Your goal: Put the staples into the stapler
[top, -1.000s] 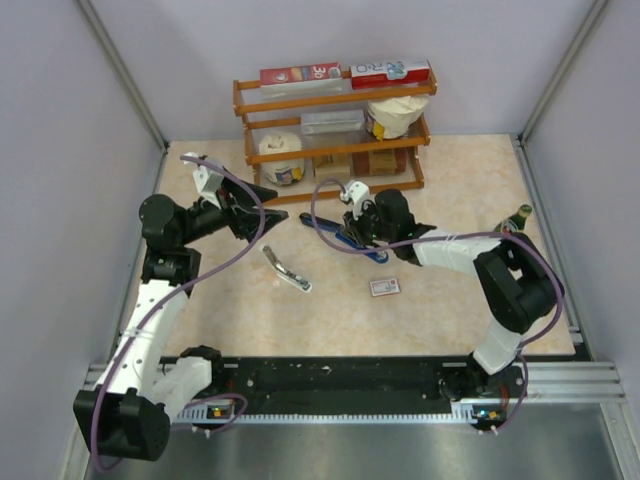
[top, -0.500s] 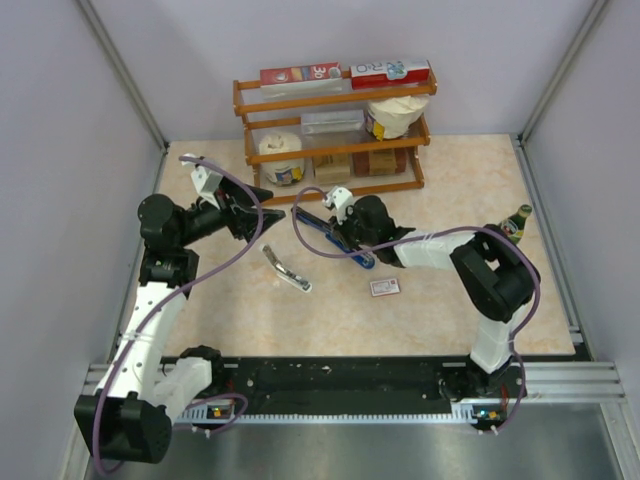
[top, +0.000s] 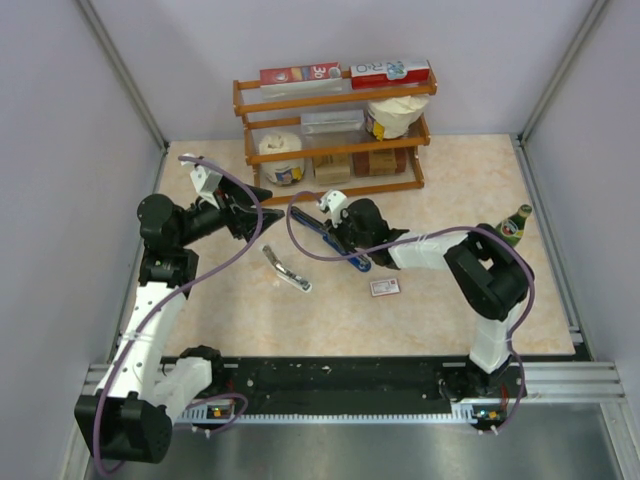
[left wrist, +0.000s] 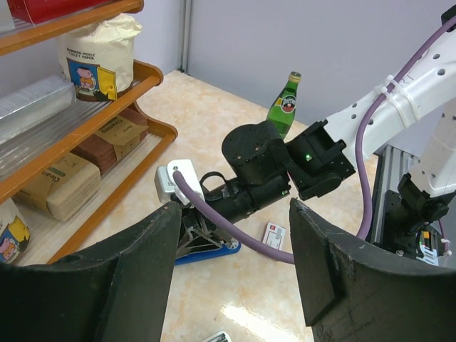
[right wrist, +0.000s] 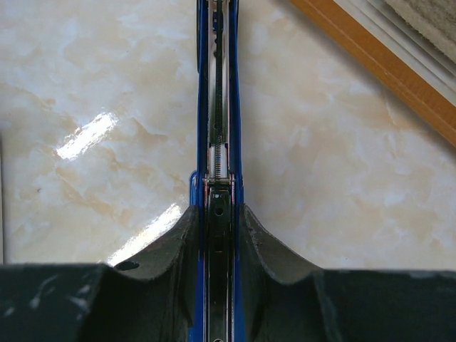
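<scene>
so the right gripper (right wrist: 217,214) is clamped tight on the blue stapler (right wrist: 217,107), which lies on the table (top: 480,200) in front of the rack (top: 340,150). left gripper (left wrist: 234,214) hangs close by, fingers wide apart. staple box (top: 384,287) sits on the table near the stapler

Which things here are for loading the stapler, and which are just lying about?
For the job:
blue stapler, opened up and clamped in the right gripper
red-and-white staple box, on the table beside it

Lying about:
silver stapler, untouched
green bottle
wooden shelf, stocked, at the back
</scene>
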